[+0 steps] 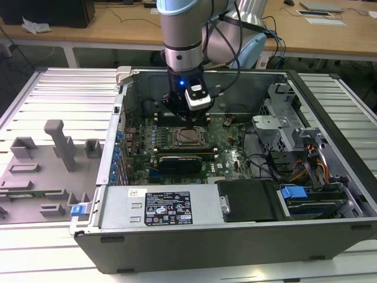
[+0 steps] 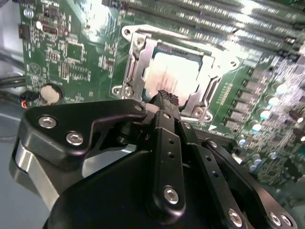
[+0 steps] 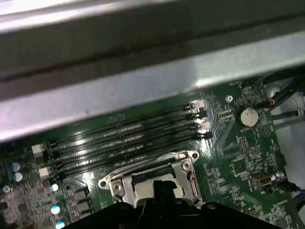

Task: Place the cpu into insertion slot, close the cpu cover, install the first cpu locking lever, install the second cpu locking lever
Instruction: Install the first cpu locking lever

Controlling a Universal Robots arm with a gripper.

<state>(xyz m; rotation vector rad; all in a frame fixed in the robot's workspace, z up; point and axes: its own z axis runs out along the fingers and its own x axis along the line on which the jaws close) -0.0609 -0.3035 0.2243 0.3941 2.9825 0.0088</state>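
Cover work looks to be the step in hand: in the second wrist view the cpu [image 2: 177,78] already lies flat in the insertion slot [image 2: 143,36], its pale silvery top showing through the window of the cpu cover [image 2: 138,64], which appears down over it. The gripper [image 2: 167,97] hovers just above the socket's back edge, fingers pressed together and pinching nothing (as far as I can judge). Any lever move calls for a narrow, precise tip beside the frame.
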